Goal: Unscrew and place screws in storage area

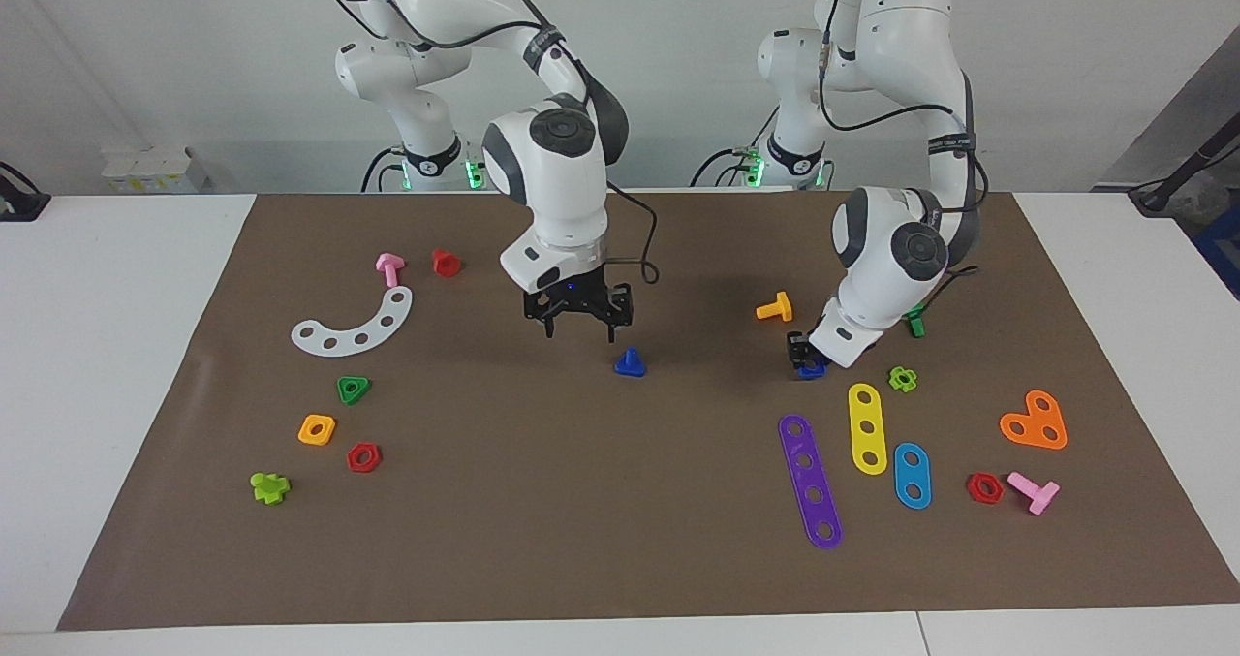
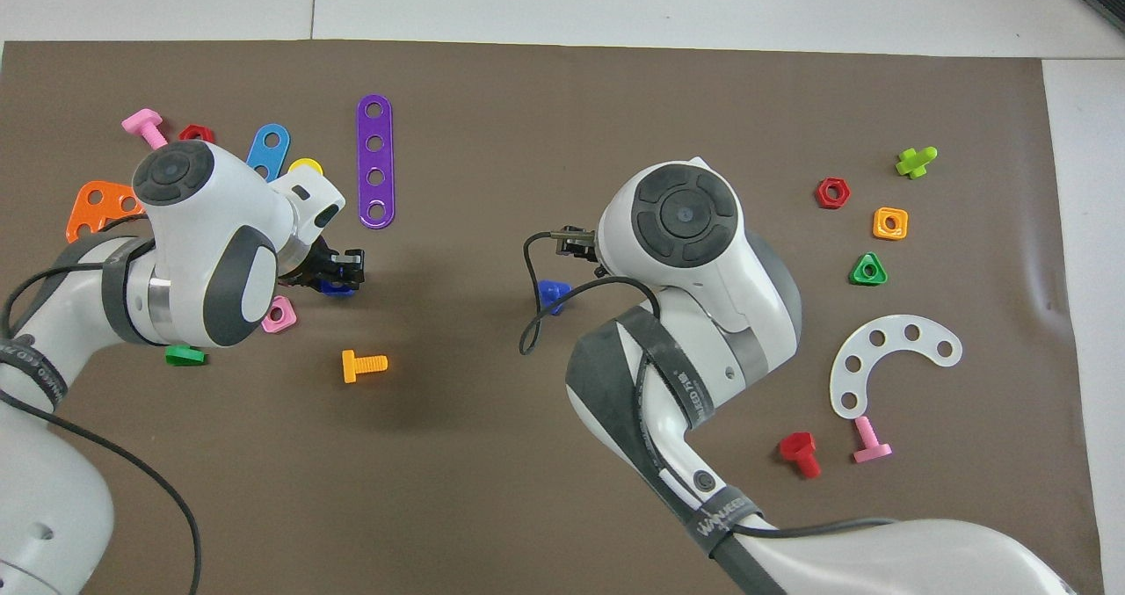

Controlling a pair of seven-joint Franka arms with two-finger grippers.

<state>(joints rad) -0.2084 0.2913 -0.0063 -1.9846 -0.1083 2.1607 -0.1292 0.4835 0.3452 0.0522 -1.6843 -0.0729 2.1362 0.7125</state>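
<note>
Blue screw [image 1: 630, 363] sits alone mid-mat, right gripper [image 1: 578, 328] hanging high up and off to one side of it with fingers spread and holding nothing.

Left gripper [image 1: 803, 355] is down at the mat by the yellow strip [image 1: 866, 428], touching a blue piece [image 1: 813, 371]; can't tell how its fingers stand. Storage area [image 1: 387, 414] by the green nut [image 1: 354, 389] and white curved strip [image 1: 355, 325] has no blue screw in it.
</note>
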